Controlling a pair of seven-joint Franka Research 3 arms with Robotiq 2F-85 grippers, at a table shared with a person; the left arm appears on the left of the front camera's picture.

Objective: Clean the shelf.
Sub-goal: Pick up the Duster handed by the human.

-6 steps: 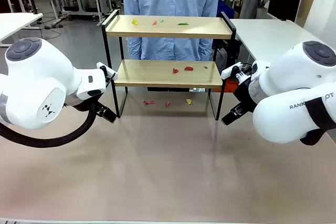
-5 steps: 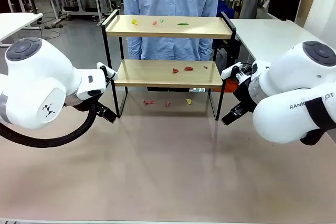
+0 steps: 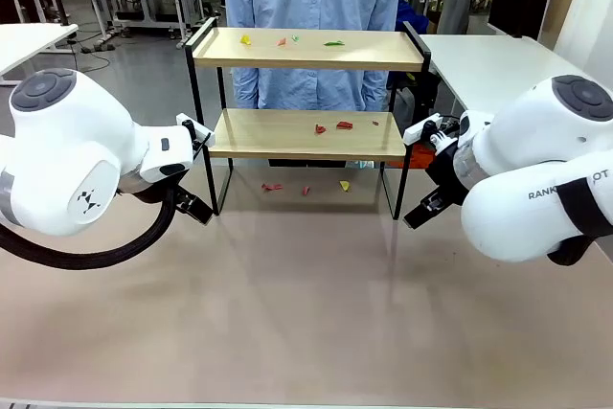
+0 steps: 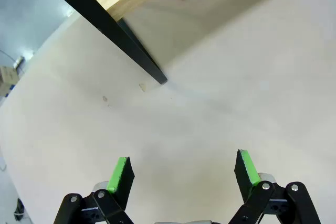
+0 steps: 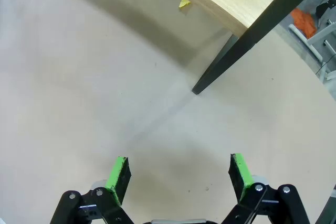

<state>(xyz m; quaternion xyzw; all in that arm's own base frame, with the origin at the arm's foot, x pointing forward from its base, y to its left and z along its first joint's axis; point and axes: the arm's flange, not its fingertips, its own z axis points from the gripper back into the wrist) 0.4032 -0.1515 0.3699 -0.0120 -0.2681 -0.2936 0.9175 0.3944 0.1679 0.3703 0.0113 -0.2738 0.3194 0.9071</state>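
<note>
The beige table (image 3: 306, 313) runs from the near edge to a person (image 3: 311, 7) standing at the far side. The left arm (image 3: 67, 160) and right arm (image 3: 536, 189) come in low from either side. The shelf (image 3: 306, 62) stands at the far middle of the table, between the 2 arms and directly in front of the person. Its top board (image 3: 383, 48) sits above its lower board (image 3: 259, 131). The left gripper (image 4: 184, 163) hangs over bare table near the shelf's front left leg (image 4: 136, 56), jaws spread wide and holding nothing. The right gripper (image 5: 178, 169) hangs likewise near the front right leg (image 5: 236, 51), also wide open and empty. Small coloured scraps (image 3: 333, 43) are the smallest items. About 4 lie on the top board, yellow, red and green. About 3 red ones lie on the lower board. About 3 more, red and yellow, lie on the table beneath the shelf. Judged from this, cleaning has not begun. Every scrap is in place and neither gripper touches the shelf, so both boards and the patch underneath are left to clear.
</note>
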